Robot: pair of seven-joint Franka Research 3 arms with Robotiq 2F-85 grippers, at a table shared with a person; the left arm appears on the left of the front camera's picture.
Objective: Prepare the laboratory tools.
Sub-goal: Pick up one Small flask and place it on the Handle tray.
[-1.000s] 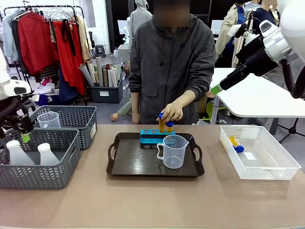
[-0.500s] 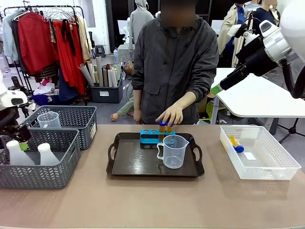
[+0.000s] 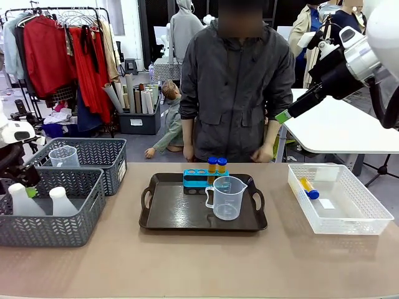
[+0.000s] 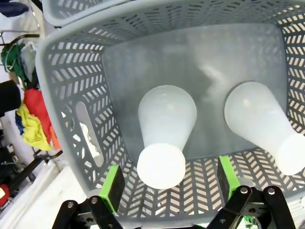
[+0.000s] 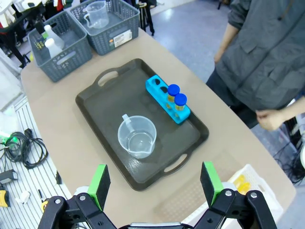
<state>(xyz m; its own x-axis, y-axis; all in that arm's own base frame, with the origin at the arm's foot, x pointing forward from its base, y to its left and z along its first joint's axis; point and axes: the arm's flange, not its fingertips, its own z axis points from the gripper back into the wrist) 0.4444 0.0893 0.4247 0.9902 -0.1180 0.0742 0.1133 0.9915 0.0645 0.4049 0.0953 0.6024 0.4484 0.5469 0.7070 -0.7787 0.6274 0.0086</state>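
Looking across the beige worktop, it's a plain matte surface with a dark brown handled tray in the middle. Along the tray's far edge sits the small blue tube rack, with two blue-capped test tubes of yellow-orange liquid standing upright in its right end. The clear handled measuring beaker is just in front of the rack. A third capped tube lies flat in the clear slotted crate off to the right. On the left, the near grey mesh basket holds two white translucent conical flasks, and the far grey mesh basket holds a second clear beaker.

Left pincer is spread wide, green pads either side of one flask's top, not touching it. Right pincer is spread too, gripping nothing, high above the tray.

Room's pretty busy: a clothes rail with red garments, a white table on the right, and a person in a grey jacket standing at the far edge with hands low.

As for writing, there's a white label on the far basket and marks on the beaker, all too small to read.
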